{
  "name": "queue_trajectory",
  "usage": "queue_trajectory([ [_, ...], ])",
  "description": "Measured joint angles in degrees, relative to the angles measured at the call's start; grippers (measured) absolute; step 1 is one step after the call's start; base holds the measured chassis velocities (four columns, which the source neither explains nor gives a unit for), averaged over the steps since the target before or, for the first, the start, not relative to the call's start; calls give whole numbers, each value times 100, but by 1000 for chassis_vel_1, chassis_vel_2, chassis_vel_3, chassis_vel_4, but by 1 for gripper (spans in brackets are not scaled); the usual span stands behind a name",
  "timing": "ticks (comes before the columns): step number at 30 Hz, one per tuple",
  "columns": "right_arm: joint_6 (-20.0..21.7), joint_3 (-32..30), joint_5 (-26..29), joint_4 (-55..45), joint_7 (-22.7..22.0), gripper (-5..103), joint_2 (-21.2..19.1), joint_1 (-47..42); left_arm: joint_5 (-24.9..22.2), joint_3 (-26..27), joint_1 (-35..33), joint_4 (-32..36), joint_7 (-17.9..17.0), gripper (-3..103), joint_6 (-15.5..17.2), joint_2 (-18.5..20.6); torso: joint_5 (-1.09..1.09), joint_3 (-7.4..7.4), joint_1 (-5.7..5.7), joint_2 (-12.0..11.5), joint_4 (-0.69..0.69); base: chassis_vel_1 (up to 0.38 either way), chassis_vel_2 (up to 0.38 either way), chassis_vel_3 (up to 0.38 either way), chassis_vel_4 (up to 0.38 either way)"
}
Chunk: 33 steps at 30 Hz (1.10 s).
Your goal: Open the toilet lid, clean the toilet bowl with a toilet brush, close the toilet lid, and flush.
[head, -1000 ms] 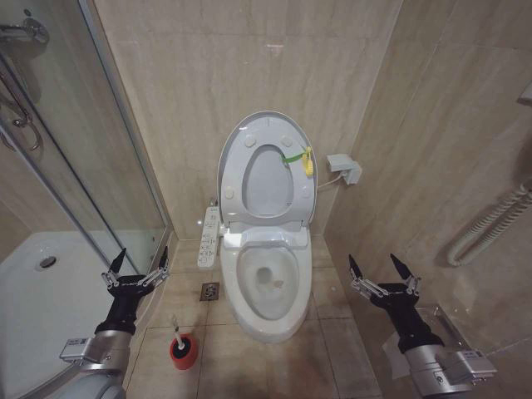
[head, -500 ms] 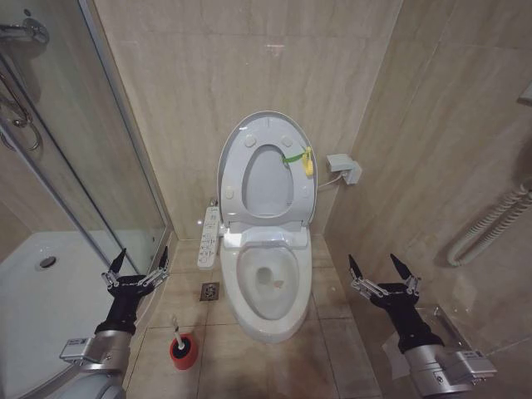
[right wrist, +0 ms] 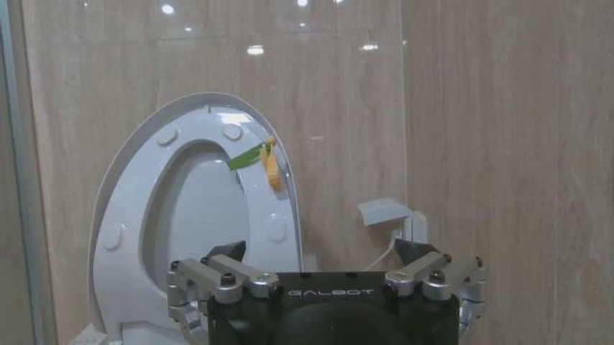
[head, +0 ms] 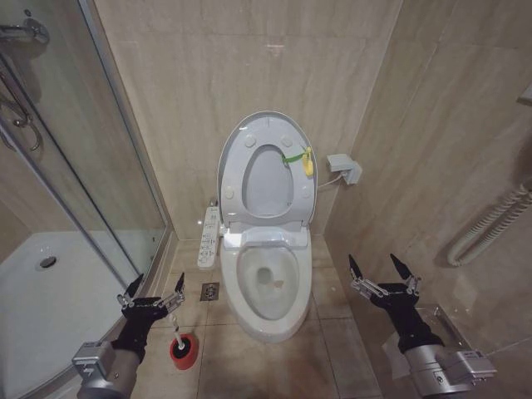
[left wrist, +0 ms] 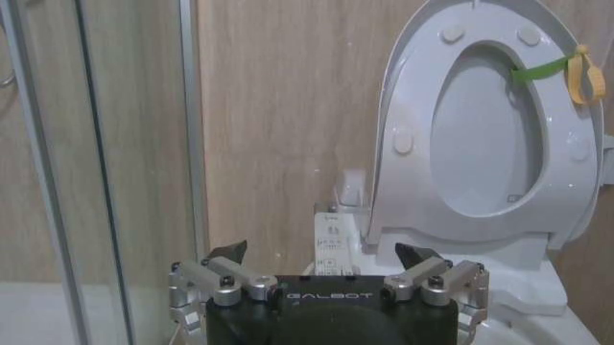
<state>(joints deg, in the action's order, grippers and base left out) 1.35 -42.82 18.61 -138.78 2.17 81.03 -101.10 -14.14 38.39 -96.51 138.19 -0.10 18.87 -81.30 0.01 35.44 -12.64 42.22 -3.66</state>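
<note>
The toilet lid [head: 268, 183] stands raised against the back wall, with a yellow-green tag [head: 304, 160] at its edge. Below it the toilet bowl [head: 268, 287] lies uncovered. The toilet brush [head: 175, 326] stands with its thin white handle up in a red holder cup [head: 184, 352] on the floor, left of the bowl. My left gripper [head: 158, 281] is open, just above and left of the brush handle, and faces the lid [left wrist: 489, 151] in the left wrist view. My right gripper [head: 372, 261] hangs open to the right of the bowl with nothing in it. Its wrist view also shows the lid [right wrist: 206, 208].
A glass shower enclosure [head: 83, 166] borders the left side. A button-panel arm [head: 210, 237] sticks out from the toilet's left side, and a floor drain [head: 209, 291] lies beside it. A wall box [head: 343, 168] and a grey hose [head: 490, 220] are on the right.
My left gripper has moved right and down toward the brush holder. The right arm and the toilet have not moved.
</note>
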Motion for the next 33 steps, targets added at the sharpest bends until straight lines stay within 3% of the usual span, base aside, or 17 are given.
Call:
queue_trajectory([
  [6, 0, 0, 0, 0, 0, 100, 0, 0, 14, -1, -11, 6, 1, 99, 2, -7, 0, 0, 0, 0, -1, 0, 0, 0, 0],
  [8, 0, 0, 0, 0, 0, 100, 0, 0, 121, -1, -86, -10, -38, 99, -319, -21, 0, 0, 0, 0, 0, 0, 0, 0, 0],
  [9, 0, 0, 0, 0, 0, 100, 0, 0, 121, -1, -86, -10, -38, 99, -319, -21, 0, 0, 0, 0, 0, 0, 0, 0, 0],
  [11, 0, 0, 0, 0, 0, 100, 0, 0, 274, 3, -187, -80, -118, 99, -839, -35, 0, 0, 0, 0, 0, 0, 0, 0, 0],
  [12, 0, 0, 0, 0, 0, 100, 0, 0, 274, 3, -187, -80, -118, 99, -839, -35, 0, 0, 0, 0, 0, 0, 0, 0, 0],
  [15, 0, 0, 0, 0, 0, 100, 0, 0, 477, 11, -323, -169, -221, 100, -1527, -51, 0, 0, 0, 0, 1, 0, 0, 0, 0],
  [24, 0, 0, 0, 0, 0, 100, 0, 0, 525, 9, -357, -234, -239, 100, -1702, -55, 0, 0, 0, 0, -1, 0, 0, 0, 0],
  [28, 0, 0, 0, 0, 0, 100, 0, 0, 620, -79, -500, -771, -120, 100, -2057, -70, -1, 0, 0, 0, 0, 0, 0, 0, 0],
  [31, 0, 0, 0, 0, 0, 100, 0, 0, 741, -201, -687, -1484, 52, 100, -2517, -88, -3, 0, 0, 0, 1, 0, 0, 0, 0],
  [33, 0, 0, 0, 0, 0, 100, 0, 0, 760, -221, -713, -1588, 79, 100, -2586, -91, -4, 0, 0, 0, 3, 0, 0, 0, 0],
])
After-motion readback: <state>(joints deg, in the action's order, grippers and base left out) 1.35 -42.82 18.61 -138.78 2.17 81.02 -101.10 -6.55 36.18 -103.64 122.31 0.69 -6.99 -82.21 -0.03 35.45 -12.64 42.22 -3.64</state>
